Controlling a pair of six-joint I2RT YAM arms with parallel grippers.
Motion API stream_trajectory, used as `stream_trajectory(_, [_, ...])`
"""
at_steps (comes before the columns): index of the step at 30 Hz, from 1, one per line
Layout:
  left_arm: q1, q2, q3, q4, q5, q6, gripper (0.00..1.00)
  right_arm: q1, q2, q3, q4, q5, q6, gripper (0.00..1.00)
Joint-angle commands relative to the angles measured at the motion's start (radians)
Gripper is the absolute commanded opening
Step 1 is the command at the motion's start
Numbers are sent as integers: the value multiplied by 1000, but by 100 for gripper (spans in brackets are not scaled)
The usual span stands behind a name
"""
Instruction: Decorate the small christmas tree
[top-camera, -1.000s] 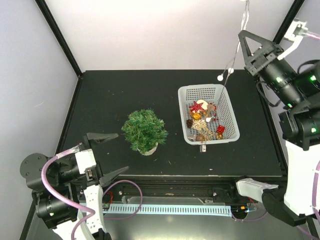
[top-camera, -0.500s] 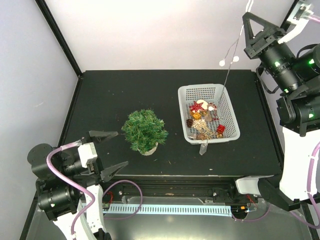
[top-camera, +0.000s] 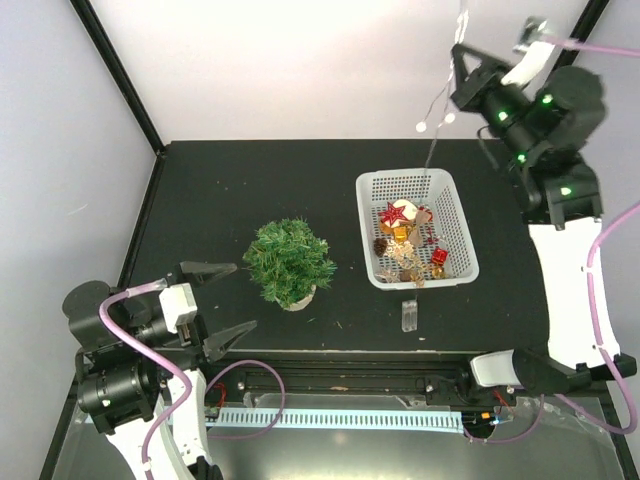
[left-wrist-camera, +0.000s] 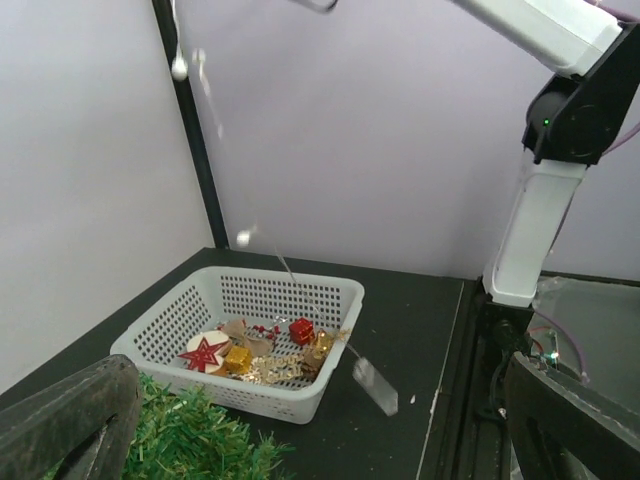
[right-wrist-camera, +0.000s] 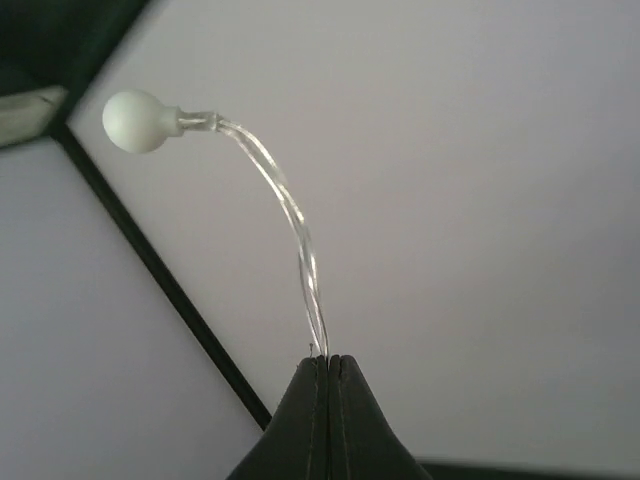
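Observation:
The small christmas tree (top-camera: 289, 262) stands bare on the black table, left of the white basket (top-camera: 366, 230); its needles fill the left wrist view's lower left corner (left-wrist-camera: 190, 440). My left gripper (top-camera: 245, 297) is open and empty, just near-left of the tree. High over the basket's far edge, my right gripper (top-camera: 460, 50) is shut on a clear light string (right-wrist-camera: 290, 215) with white bulbs (top-camera: 421, 127). The string runs down past the basket to a small clear box (top-camera: 407, 316) hanging in the air in front of it.
The basket (left-wrist-camera: 290, 285) holds a red star (top-camera: 394, 213), a red gift box (top-camera: 438, 256), gold pieces and pine cones. Black frame posts stand at the back corners. The table's near edge drops to a rail with cables.
My right arm swung down and to the left, pulling the string with it. The clear box swung away from the basket's front toward the near edge. The left gripper barely shifted.

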Motion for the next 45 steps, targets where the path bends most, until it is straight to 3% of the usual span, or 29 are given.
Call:
stream_trajectory(1, [3, 13, -18, -52, 5, 57, 99, 4, -76, -243, 67, 52, -28, 1])
stream_trajectory(10, [5, 8, -48, -51, 11, 60, 99, 4, -87, -239, -17, -16, -50, 1])
stream_trajectory(18, [4, 4, -79, -77, 18, 94, 99, 5, -210, -130, 30, -161, 36, 1])
stream_trajectory(27, [7, 3, -75, -77, 39, 108, 99, 5, -232, -3, 63, -344, 179, 1])
stream_trajectory(38, [10, -4, -41, -84, 31, 87, 99, 5, -215, 45, 92, -381, 236, 1])
stream_trajectory(45, [16, -7, -23, -61, 24, 56, 99, 5, -139, 200, 110, -405, 310, 1])
